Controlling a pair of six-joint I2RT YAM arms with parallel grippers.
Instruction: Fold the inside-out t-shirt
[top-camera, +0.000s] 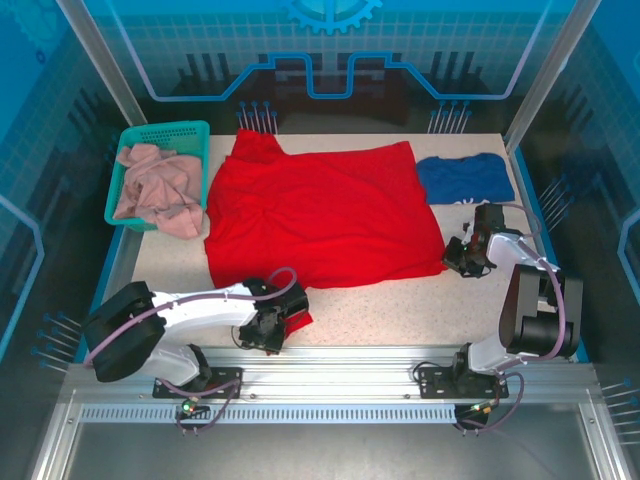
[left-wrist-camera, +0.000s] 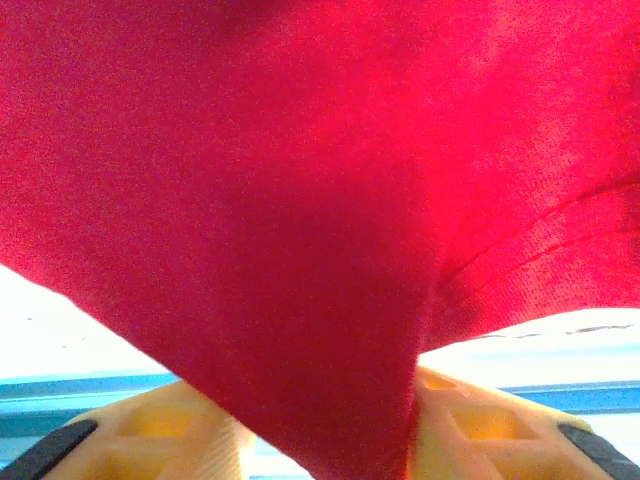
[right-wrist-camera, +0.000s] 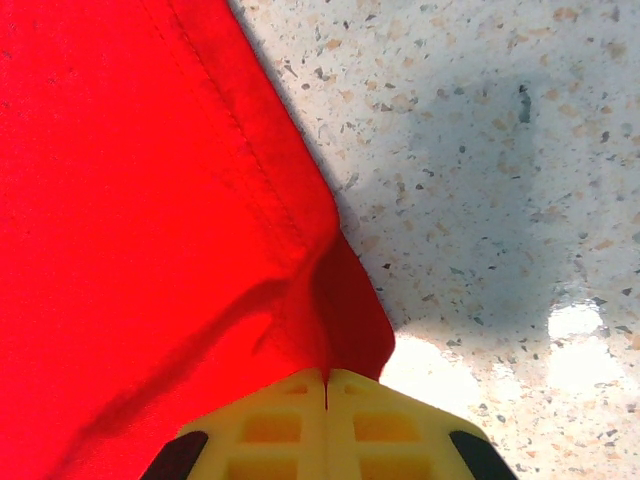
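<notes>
The inside-out t-shirt (top-camera: 330, 215) lies spread flat and bright red across the middle of the table. My left gripper (top-camera: 268, 328) is at its near-left hem, close to the table's front edge. In the left wrist view a bunched fold of the red cloth (left-wrist-camera: 300, 200) narrows down between the yellow fingers (left-wrist-camera: 470, 425) of that gripper (left-wrist-camera: 335, 440), which are still closing on it. My right gripper (top-camera: 465, 255) sits at the shirt's near-right corner. Its jaws (right-wrist-camera: 326, 385) are pressed together on the hemmed corner of the shirt (right-wrist-camera: 120, 200).
A dark blue t-shirt (top-camera: 465, 178) lies at the back right, just beyond the right gripper. A teal basket (top-camera: 165, 132) at the back left holds a pale pinkish-beige garment (top-camera: 155, 190) that spills over its front. Speckled tabletop (right-wrist-camera: 480, 150) shows right of the shirt's corner.
</notes>
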